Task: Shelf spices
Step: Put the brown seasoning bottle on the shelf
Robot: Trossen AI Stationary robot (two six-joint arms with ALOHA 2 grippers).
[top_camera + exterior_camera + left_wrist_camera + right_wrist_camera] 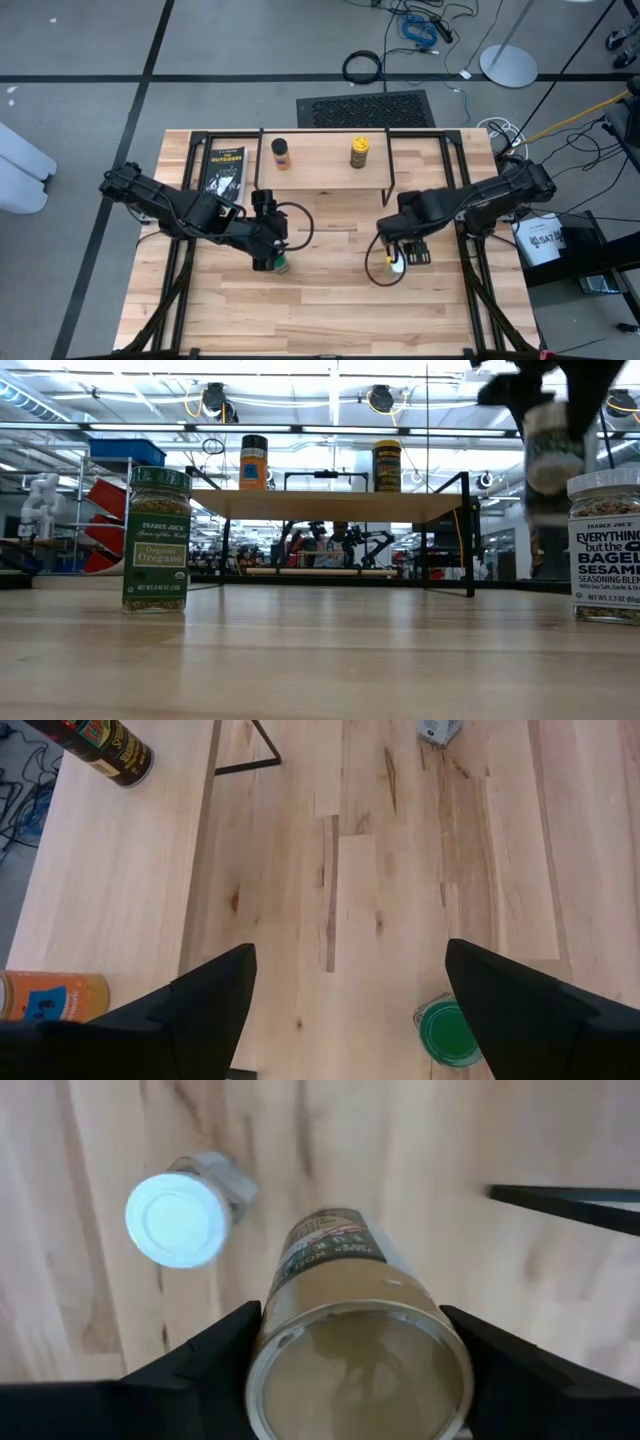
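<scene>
On the shelf (325, 165), a wood plank on black rod legs, an orange-bodied jar (279, 152) and a yellow-lidded jar (359, 152) stand upright. My right gripper (352, 1320) is shut on a tan-lidded jar (355, 1370), which shows in the low view (553, 448) high above the table. Below it a white-lidded jar (178, 1220) stands on the tabletop. My left gripper (350, 955) hangs open over bare wood. A green-lidded oregano jar (452, 1032) stands on its base just beside that gripper's fingers, untouched. My right gripper pinches the tan-lidded jar between its two fingers, on opposite sides of the upper wall (285, 1305) just under the lid. The fingers (215, 1355) come from above, pointing down. The jar hangs roughly upright, lid up, lifted clear of the table.
A flat black book (225, 170) lies on the table left of the shelf. The shelf's black legs (388, 170) stand near my right gripper. Bare tabletop (330, 300) stretches between the arms and toward the near edge.
</scene>
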